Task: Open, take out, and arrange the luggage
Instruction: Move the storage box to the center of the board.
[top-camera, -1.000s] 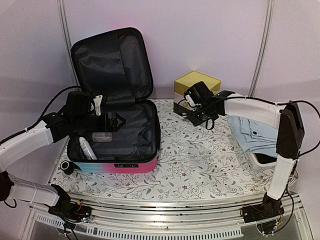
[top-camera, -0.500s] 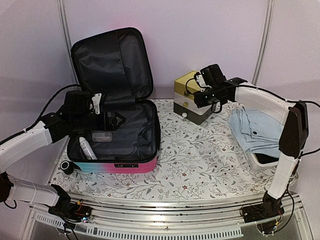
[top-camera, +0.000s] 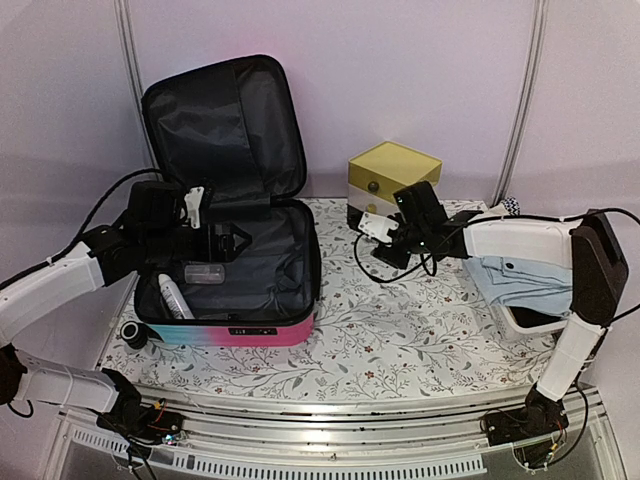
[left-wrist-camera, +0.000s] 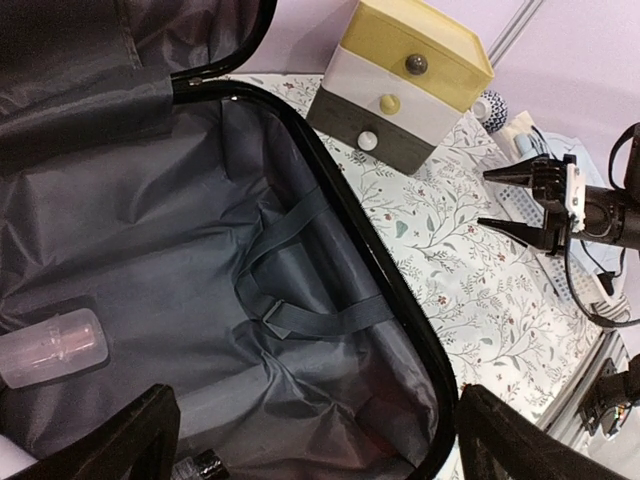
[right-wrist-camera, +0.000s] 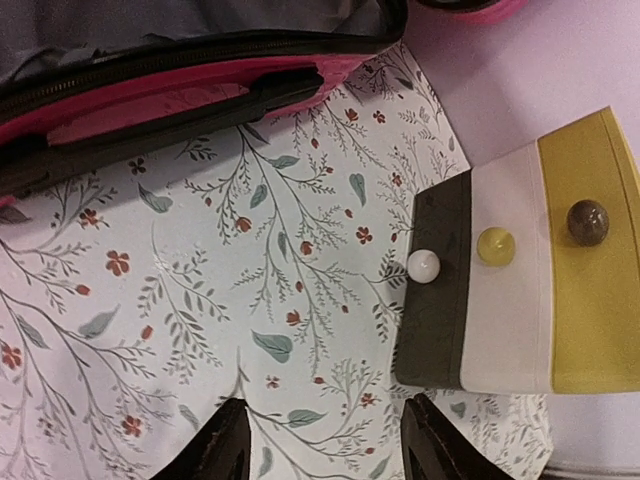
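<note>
The luggage (top-camera: 262, 333) lies open at the table's left, its turquoise-to-pink shell down and its black-lined lid upright. Inside it lie a small clear bottle (top-camera: 205, 273) (left-wrist-camera: 50, 348), a white tube (top-camera: 172, 295) and a grey strap (left-wrist-camera: 300, 310). My left gripper (top-camera: 222, 243) (left-wrist-camera: 322, 450) hangs open high above the lining, holding nothing. My right gripper (top-camera: 381, 236) (right-wrist-camera: 326, 442) (left-wrist-camera: 500, 200) is open and empty. It hovers over the flowered cloth just in front of the drawer box, to the right of the luggage.
A yellow-topped drawer box (top-camera: 392, 180) (right-wrist-camera: 530, 270) (left-wrist-camera: 400, 85) stands at the back centre. Folded light-blue clothes (top-camera: 515, 265) rest on a white basket (top-camera: 530, 318) at the right. A small black round object (top-camera: 132, 333) sits by the luggage's front left corner.
My right gripper rose to the top of the drawer box, then dropped in front of it, its jaws spreading wider. The left arm has stayed still.
</note>
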